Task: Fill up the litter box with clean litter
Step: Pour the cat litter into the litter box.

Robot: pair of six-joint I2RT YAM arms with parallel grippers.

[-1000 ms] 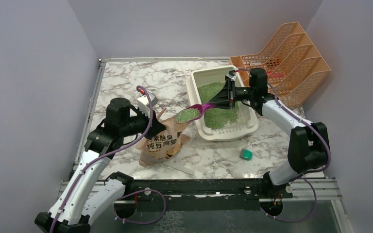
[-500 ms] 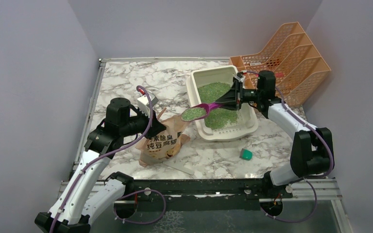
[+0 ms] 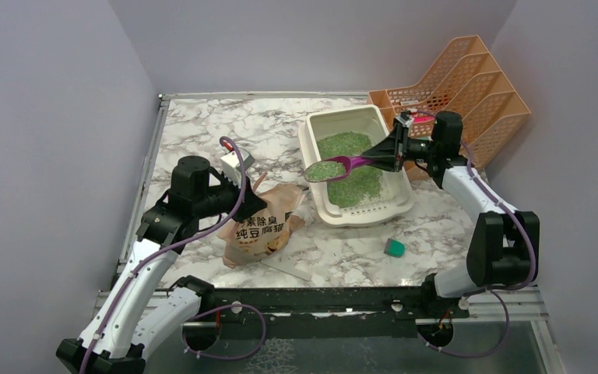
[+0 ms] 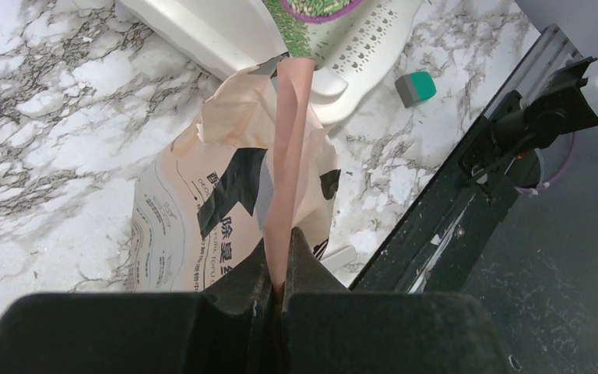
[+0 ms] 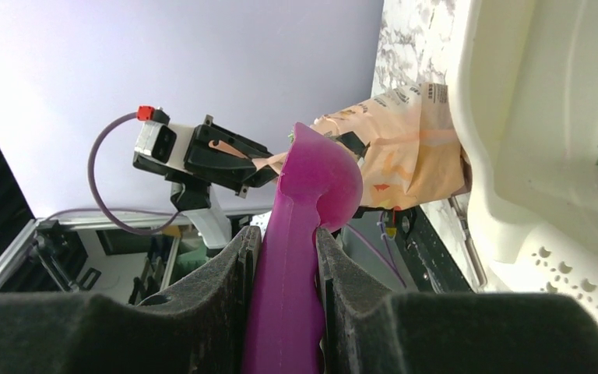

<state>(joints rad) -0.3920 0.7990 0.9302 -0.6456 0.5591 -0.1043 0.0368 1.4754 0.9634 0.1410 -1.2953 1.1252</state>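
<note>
The magenta scoop (image 3: 350,163) is held by its handle between the narrowly set fingers of the right gripper (image 3: 385,155). In the right wrist view, both pads are pressed against the handle's flat sides. The scoop is carried level, and a heap of green litter (image 3: 325,170) is seen in its bowl.

The litter box (image 3: 358,217) is placed on the right half of the table. Part of its floor is already covered with green granules, and a bare strip is left at the near end. The scoop's long axis runs roughly left to right across the box. The handle is gripped above the right wall, while the bowl is hung over the left wall, about at the inner edge of the rim. How far inside the rim it sits cannot be told.

A roll about the handle is judged to be the coming move. With the bowl so close to the rim, some granules may be dropped outside.

The left gripper (image 4: 280,261) is closed tight on the top flap of the paper bag (image 4: 202,195), which is kept upright just left of the box.
</note>
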